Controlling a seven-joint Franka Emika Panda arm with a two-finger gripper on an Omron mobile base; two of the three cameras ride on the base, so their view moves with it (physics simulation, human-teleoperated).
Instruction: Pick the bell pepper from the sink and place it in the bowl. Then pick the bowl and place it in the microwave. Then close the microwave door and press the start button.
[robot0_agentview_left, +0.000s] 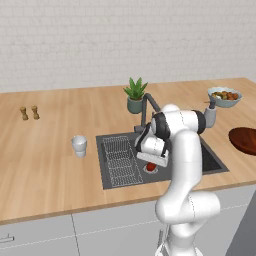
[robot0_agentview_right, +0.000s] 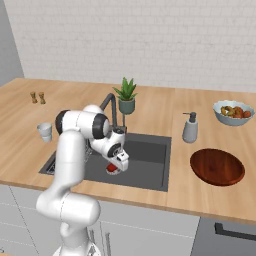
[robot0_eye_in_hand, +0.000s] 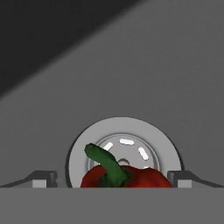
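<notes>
Claw (robot0_eye_in_hand: 112, 181) is down inside the sink (robot0_agentview_left: 210, 160), spread, with 1 fingertip (robot0_eye_in_hand: 43, 178) on either side of the pepper (robot0_eye_in_hand: 131, 177); contact cannot be told. Pepper sits between the tips, over the drain (robot0_eye_in_hand: 144, 135) just beyond them. Bowl (robot0_agentview_right: 217, 166) rests on the counter (robot0_agentview_right: 165, 107), well off to the claw's right, holding fruit or vegetables. Judged stage: step 1 of 4, grasp pending. Left: lift pepper, drop in bowl, move bowl to microwave, shut door, press start.

A glossy white arm (robot0_agentview_left: 182, 165) of rounded, tube-like segments with dark grey bands at its joints, ending in a white tool (robot0_agentview_left: 152, 161) with small dark finger tips (robot0_eye_in_hand: 43, 178).
</notes>
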